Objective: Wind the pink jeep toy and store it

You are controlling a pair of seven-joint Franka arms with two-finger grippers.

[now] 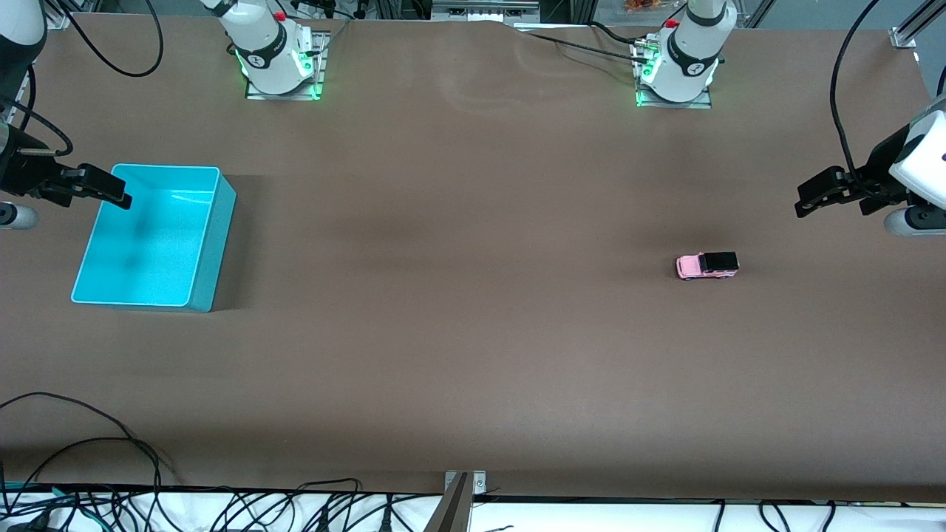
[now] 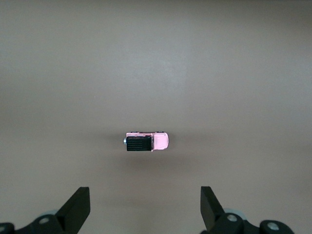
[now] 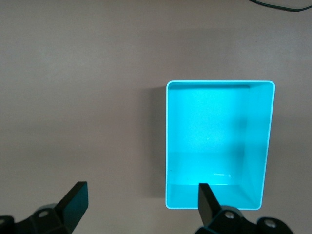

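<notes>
Here, left claw [image 2: 145, 207] (wide) over pink jeep toy [image 1: 707, 265]; right claw [image 3: 141, 204] wide.

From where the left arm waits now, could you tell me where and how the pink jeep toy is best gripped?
Probably across its two long flanks, coming straight down from above. The pink jeep toy stands on its wheels on bare table, lengthwise along the table's long axis, with nothing beside it. The open left gripper could likely close around the boxy body; the flat sides should seat better than the short ends.
</notes>
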